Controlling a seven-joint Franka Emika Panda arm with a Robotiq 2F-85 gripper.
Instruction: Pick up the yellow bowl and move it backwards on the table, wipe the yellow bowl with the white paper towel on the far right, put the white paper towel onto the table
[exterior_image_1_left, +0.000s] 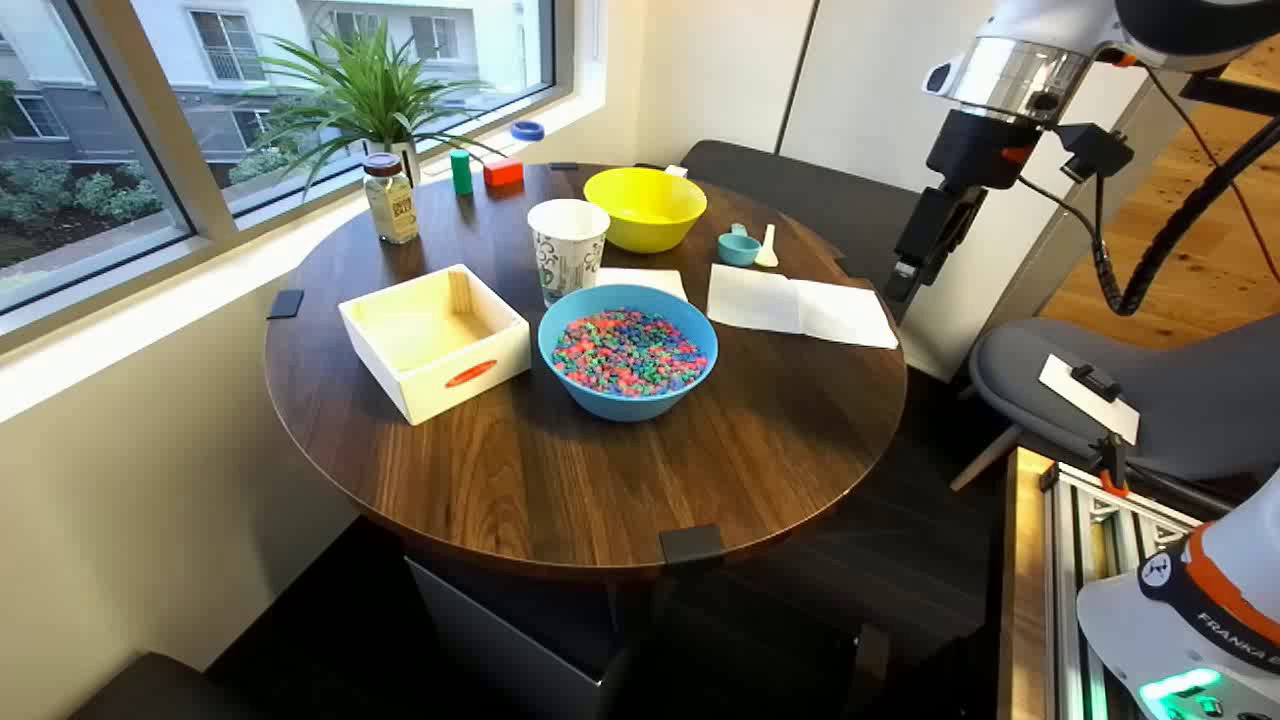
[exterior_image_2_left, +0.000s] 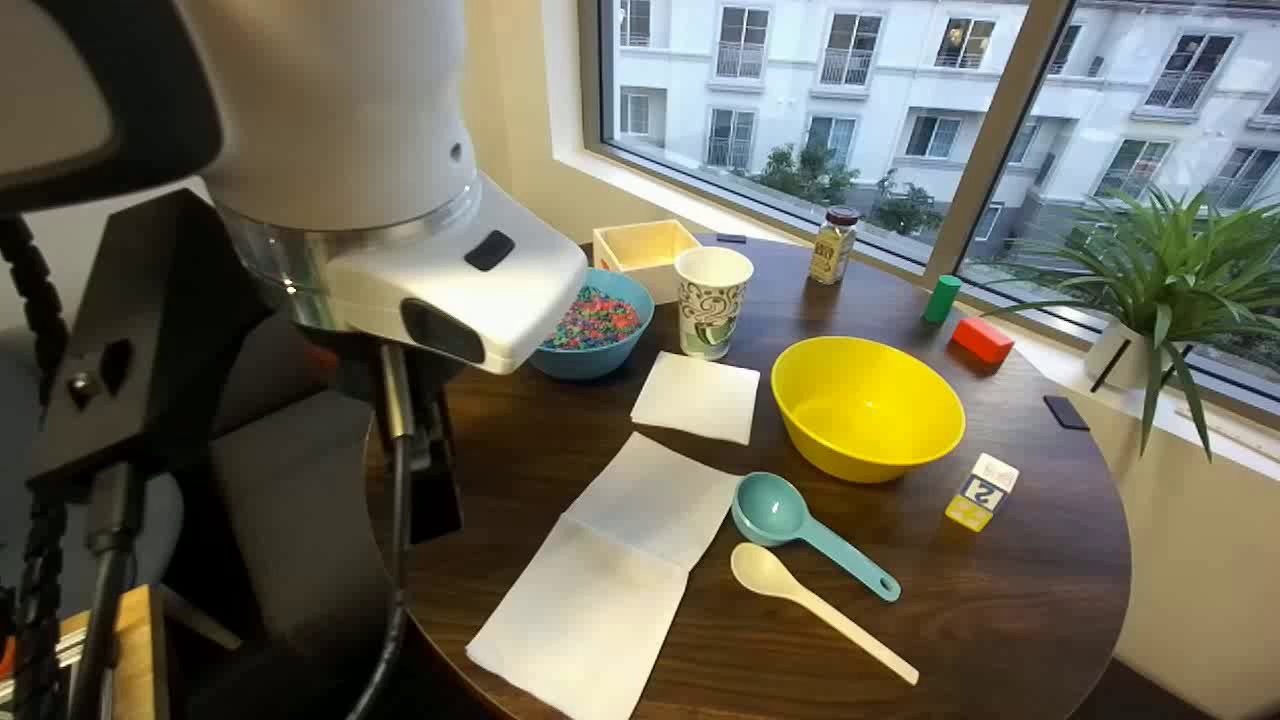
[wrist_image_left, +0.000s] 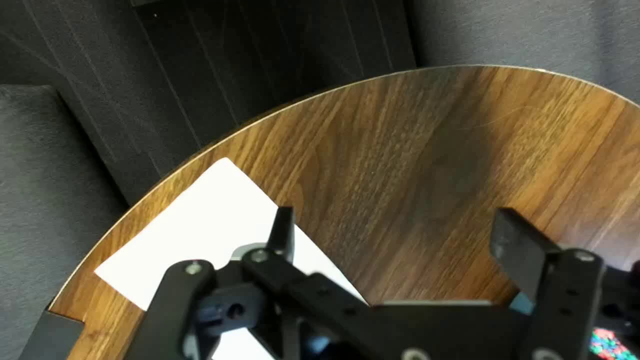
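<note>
The yellow bowl (exterior_image_1_left: 650, 235) stands upright toward the far side of the table (exterior_image_1_left: 560, 480); it also shows in an exterior view (exterior_image_2_left: 865, 410) and looks empty. An unfolded white paper towel (exterior_image_1_left: 800, 308) lies flat near the table's edge, also seen in an exterior view (exterior_image_2_left: 610, 570) and the wrist view (wrist_image_left: 215, 215). A smaller folded white paper (exterior_image_2_left: 697, 397) lies between it and the cup. My gripper (wrist_image_left: 395, 220) is open and empty, raised above the table near its edge, beside the unfolded towel. In an exterior view the gripper (exterior_image_1_left: 908, 275) hangs apart from everything.
A blue bowl of coloured bits (exterior_image_1_left: 580, 395), a paper cup (exterior_image_1_left: 565, 240) and a wooden box (exterior_image_1_left: 470, 375) stand mid-table. A teal scoop (exterior_image_2_left: 770, 510), cream spoon (exterior_image_2_left: 830, 615) and letter blocks (exterior_image_2_left: 983, 492) lie near the yellow bowl. A jar (exterior_image_1_left: 392, 205) stands window-side.
</note>
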